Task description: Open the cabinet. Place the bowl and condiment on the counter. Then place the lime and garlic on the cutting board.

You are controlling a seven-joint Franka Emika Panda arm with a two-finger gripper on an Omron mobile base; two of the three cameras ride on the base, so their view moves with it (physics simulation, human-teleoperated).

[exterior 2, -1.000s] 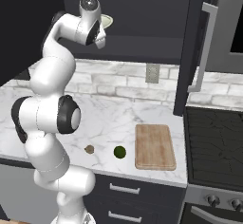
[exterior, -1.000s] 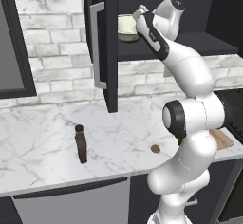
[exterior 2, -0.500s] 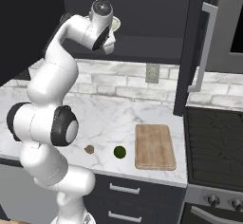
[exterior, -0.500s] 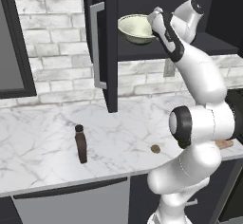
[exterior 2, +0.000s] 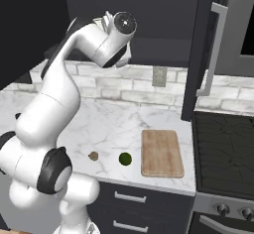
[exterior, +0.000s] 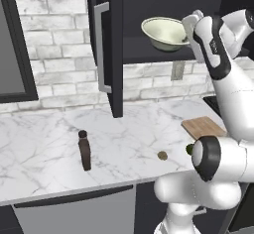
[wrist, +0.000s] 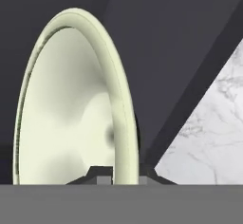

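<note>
My claw (exterior: 191, 29) is up at cabinet height, clamped tight on the rim of the bowl (exterior: 165, 32) — the hand view has the rim (wrist: 124, 123) running straight down between my two tips, one inside the bowl, one outside. Bowl is off the shelf, hanging in the air in front of the open cabinet (exterior: 111, 44), tilted a little, cream inside facing up and toward the left base camera. Nothing under it but air and, lower down, the counter (exterior: 44, 144).

Cabinet doors stand open: left door (exterior: 105, 49) swung out with its silver bar handle facing the room, right door (exterior 2: 206, 49) likewise in the right base view.

Condiment (exterior: 85, 150) stands upright on the counter, left of the arm, well apart from everything else.

Garlic (exterior: 162, 155) sits on the marble near the front edge. Lime (exterior 2: 125, 159) lies just right of it, also on the marble, between garlic and cutting board (exterior 2: 161, 152) — near the board's left edge, not on it. In the left base view my own elbow covers most of the lime.

Cutting board lies flat on the counter, bare, next to the stove (exterior 2: 225, 158). Brick backsplash with a wall outlet (exterior 2: 159, 76) behind it.
</note>
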